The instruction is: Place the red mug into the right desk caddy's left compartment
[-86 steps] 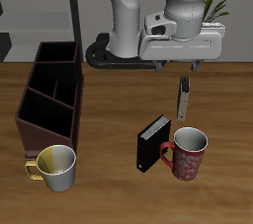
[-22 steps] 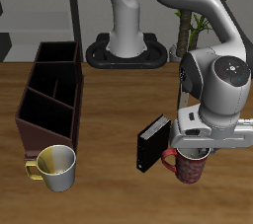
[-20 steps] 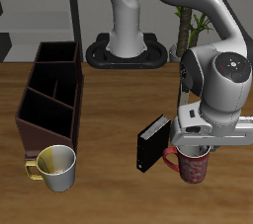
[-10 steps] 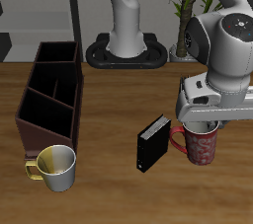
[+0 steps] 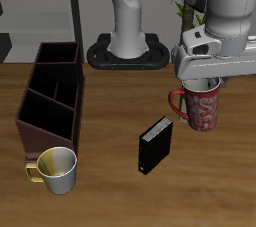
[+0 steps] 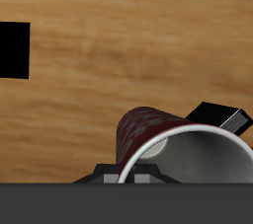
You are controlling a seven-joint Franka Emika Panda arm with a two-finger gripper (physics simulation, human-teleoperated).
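**Red mug lifted clear of the table, caddy waiting across the desk**

Nearest the table's front edge: a silvery-cream mug with a yellow handle, upright on the wood, just in front of the near end of the right desk caddy. Slightly farther back, toward the middle: a small black box, standing on edge and tilted, on the wooden table.

Above and just behind that box: the red mug, upright, handle turned toward the box, hanging in the air off the tabletop. Gripped at the rim by the gripper, jaws clamped on the mug's wall, most of the fingers hidden behind the wide grey hand body. Well apart from the caddy, with the black box and open wood between.

Same grasp from the wrist view: the red mug close under the camera, grey inside and pale rim facing up, speckled red side showing, wooden table far below it, the black box just beside the rim.

On the far side of the desk from the mug: the long dark maroon-brown caddy, running front to back, split by dividers into four sections, all visible sections holding nothing.

Farthest back: the robot's base at the table's rear.
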